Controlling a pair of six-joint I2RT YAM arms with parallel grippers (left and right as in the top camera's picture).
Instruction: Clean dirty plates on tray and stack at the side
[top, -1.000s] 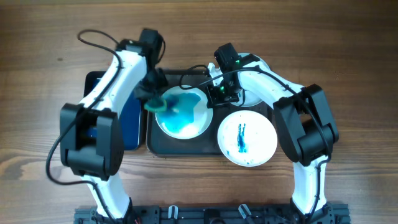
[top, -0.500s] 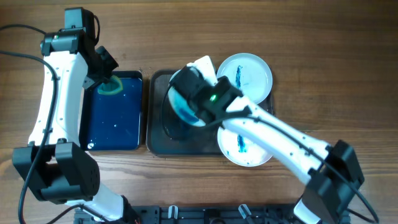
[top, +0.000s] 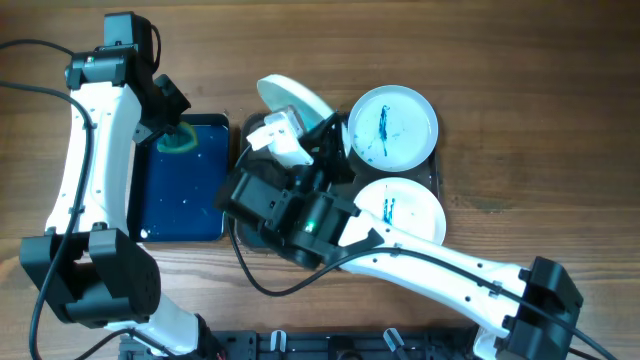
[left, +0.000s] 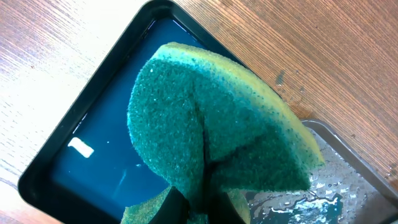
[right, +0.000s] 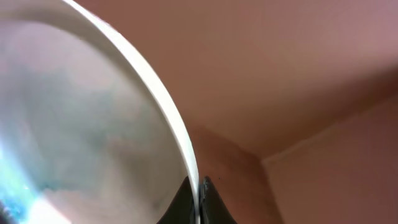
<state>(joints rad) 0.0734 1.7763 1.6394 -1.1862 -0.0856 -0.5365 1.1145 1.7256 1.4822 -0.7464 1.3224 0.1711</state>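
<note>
With the right gripper (right: 198, 202), pinches one plate (top: 295, 100) by the rim, tilted above the tray (top: 437, 170); with the left gripper (left: 199, 208), clamps a sponge (left: 211, 124) over the blue tray (top: 185, 200). Looks early: two streaked plates (top: 392, 125) left on the tray, none stacked

Two plates (top: 393, 125) on tray (top: 434, 172)

The sponge (left: 211, 118) in the left gripper (left: 205, 206) is speckled green, edged yellow; the small tray (left: 99, 155) beneath is deep blue. The right gripper (right: 198, 200) pinches a white plate (right: 93, 124).
</note>
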